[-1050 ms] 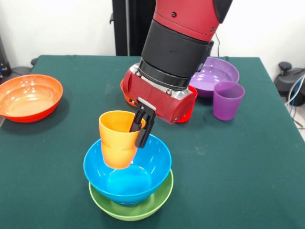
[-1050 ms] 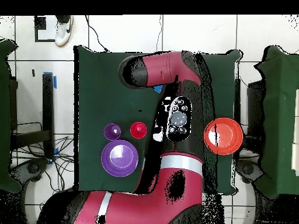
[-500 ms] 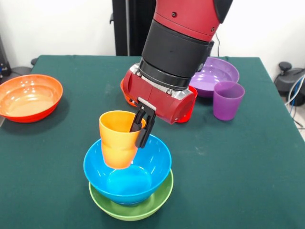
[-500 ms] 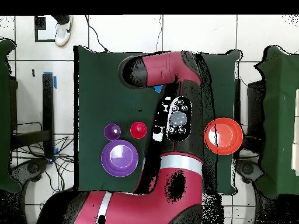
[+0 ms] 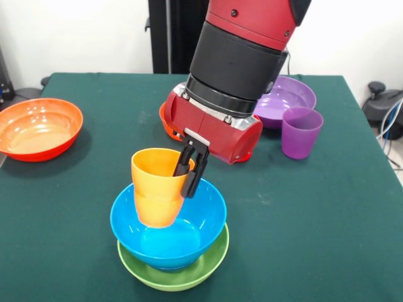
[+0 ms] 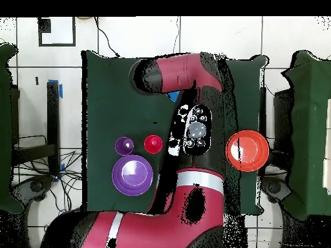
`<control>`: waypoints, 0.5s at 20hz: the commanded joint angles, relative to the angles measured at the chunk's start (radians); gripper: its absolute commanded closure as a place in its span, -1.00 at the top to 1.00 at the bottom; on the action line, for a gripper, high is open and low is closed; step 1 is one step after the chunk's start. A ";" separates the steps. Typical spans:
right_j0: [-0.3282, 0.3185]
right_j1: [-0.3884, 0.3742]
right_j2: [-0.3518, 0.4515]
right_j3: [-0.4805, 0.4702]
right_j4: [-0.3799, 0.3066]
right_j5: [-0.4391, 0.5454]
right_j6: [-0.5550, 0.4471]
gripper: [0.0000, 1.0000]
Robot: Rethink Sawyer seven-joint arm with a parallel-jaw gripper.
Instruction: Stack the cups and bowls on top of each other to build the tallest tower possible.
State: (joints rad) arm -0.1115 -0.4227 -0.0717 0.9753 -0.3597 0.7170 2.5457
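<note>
**Orange cup in my pincer, over the blue bowl**

My pincer (image 5: 189,170) is clamped on the rim of the orange cup (image 5: 155,187), one finger inside the mouth and one outside against the wall, at the centre of the front view. The cup hangs upright, its waisted body sunk partly into the deep light blue bowl (image 5: 189,229); I cannot tell whether its base touches the bowl's floor. That blue bowl sits nested in the lime green bowl (image 5: 201,267), and the pair stands on the green surface (image 5: 315,214) at the lower centre of the frame.

At the left edge of the front view the wide orange-red bowl (image 5: 38,128) lies alone. In the upper right the wide purple bowl (image 5: 289,97) rests on the surface, with the purple cup (image 5: 301,132) upright just in front of it, very close. Behind my wrist a bit of a small orange bowl (image 5: 165,119) peeks out, mostly hidden.

From overhead, my arm (image 6: 187,90) covers the stack. To its left the red cup (image 6: 153,143) and purple cup (image 6: 124,145) stand side by side, apart, above the purple bowl (image 6: 132,175). The orange-red bowl (image 6: 247,150) is at the right.
</note>
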 commanded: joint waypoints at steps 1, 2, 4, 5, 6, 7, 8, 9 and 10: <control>0.020 0.041 0.104 -0.017 0.021 0.087 -0.102 -1.00; 0.017 0.042 0.106 -0.023 0.022 0.092 -0.107 -1.00; 0.017 0.043 0.105 -0.028 0.023 0.098 -0.105 -1.00; 0.014 0.043 0.107 -0.028 0.022 0.097 -0.109 -1.00; 0.013 0.043 0.107 -0.026 0.023 0.096 -0.109 -1.00; 0.013 0.044 0.107 -0.029 0.022 0.098 -0.110 -1.00; 0.013 0.044 0.108 -0.030 0.022 0.098 -0.110 -1.00; 0.015 0.042 0.105 -0.019 0.020 0.091 -0.106 -1.00; 0.015 0.041 0.106 -0.016 0.020 0.088 -0.105 -1.00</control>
State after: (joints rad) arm -0.1106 -0.4228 -0.0645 0.9490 -0.3597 0.7172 2.5457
